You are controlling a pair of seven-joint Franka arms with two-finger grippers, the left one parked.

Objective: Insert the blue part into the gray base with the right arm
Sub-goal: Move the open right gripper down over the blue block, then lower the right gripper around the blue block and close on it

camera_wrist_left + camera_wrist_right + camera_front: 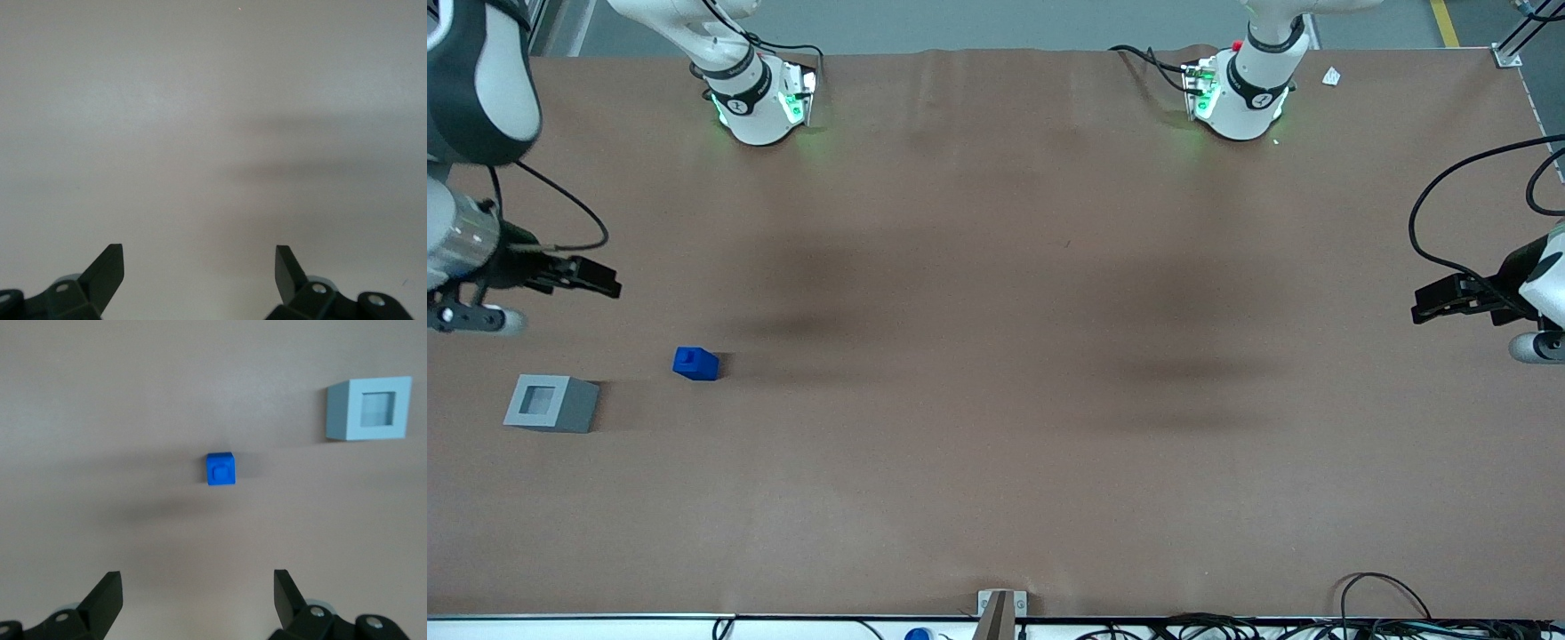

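Note:
The blue part (695, 364) stands on the brown table, small and bright blue with a stepped top; it also shows in the right wrist view (221, 468). The gray base (551, 403) stands beside it, a little nearer the front camera, with its square recess facing up; it shows in the right wrist view (368, 409) too. My right gripper (596, 277) hangs high above the table, farther from the front camera than both blocks. It is open and empty, its fingertips wide apart (198, 583).
The brown table (996, 400) spreads wide toward the parked arm's end. The working arm's green-lit base (760, 102) stands at the table's back edge. Cables (1378, 613) and a bracket (1000, 609) lie along the front edge.

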